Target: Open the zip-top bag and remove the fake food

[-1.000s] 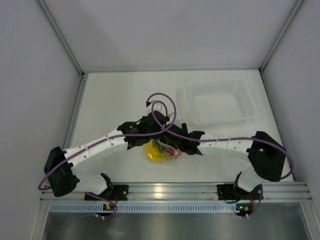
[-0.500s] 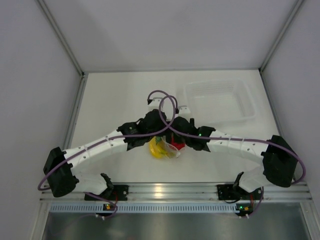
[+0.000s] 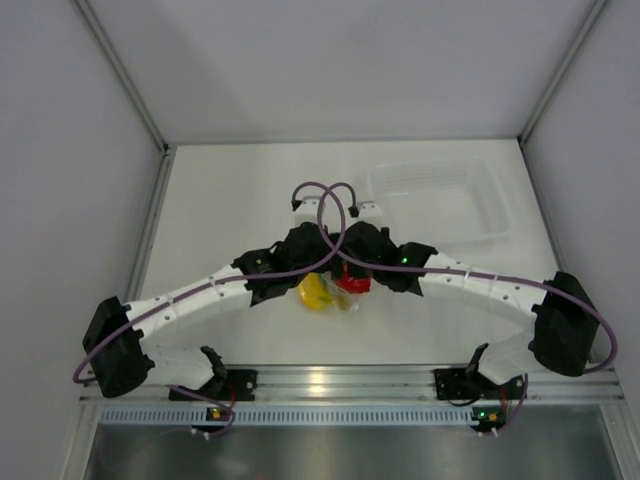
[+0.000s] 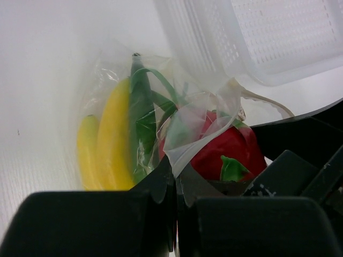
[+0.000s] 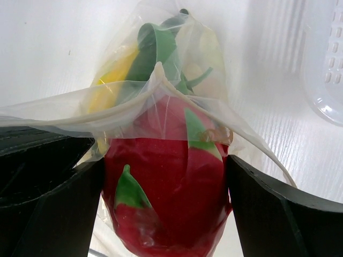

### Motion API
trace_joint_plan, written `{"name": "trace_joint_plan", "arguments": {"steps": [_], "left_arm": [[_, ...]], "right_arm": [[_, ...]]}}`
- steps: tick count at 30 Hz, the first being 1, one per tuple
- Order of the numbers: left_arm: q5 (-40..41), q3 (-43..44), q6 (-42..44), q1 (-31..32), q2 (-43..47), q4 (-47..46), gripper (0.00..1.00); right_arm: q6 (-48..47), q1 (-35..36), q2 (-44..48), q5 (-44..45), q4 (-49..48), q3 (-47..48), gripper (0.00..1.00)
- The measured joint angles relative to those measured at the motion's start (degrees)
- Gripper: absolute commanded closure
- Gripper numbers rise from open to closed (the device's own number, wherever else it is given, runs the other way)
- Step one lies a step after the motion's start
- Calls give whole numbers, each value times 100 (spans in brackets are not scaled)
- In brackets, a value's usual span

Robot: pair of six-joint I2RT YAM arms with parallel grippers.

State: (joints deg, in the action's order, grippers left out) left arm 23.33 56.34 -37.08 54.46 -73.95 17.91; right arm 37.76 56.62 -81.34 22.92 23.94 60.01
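The clear zip-top bag (image 4: 185,136) hangs just above the table between both arms, its opened rim (image 5: 134,101) draped over the fake food. My left gripper (image 4: 179,172) is shut on the bag's plastic edge. A yellow banana bunch (image 4: 110,144) and a green piece (image 4: 142,107) sit deep inside the bag. The red fruit with green leaves (image 5: 166,176) fills the bag's mouth. My right gripper (image 5: 167,184) is shut on it, its fingers (image 5: 268,209) pressing both sides. From above, the banana bunch (image 3: 314,292) and red fruit (image 3: 350,281) show under the two wrists.
A rigid clear plastic tray (image 3: 437,205) stands at the back right, close behind the bag; its corner (image 4: 268,48) shows in the left wrist view. White walls and metal frame rails enclose the table. Purple cables loop above both wrists.
The right arm has swung its elbow outward and raised its gripper, still shut on the red fruit. Bag and left gripper shifted slightly toward the back.
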Motion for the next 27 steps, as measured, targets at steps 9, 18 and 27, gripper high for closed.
{"name": "trace_joint_plan", "arguments": {"steps": [9, 18, 27], "left_arm": [[214, -140, 22, 79, 17, -87, 100], [208, -138, -22, 184, -42, -321, 100], [341, -186, 7, 175, -109, -337, 100]], "right_arm": [[-334, -120, 109, -811, 81, 9, 100], [-675, -267, 608, -1058, 439, 2, 100], [-887, -479, 970, -1447, 485, 0, 100]]}}
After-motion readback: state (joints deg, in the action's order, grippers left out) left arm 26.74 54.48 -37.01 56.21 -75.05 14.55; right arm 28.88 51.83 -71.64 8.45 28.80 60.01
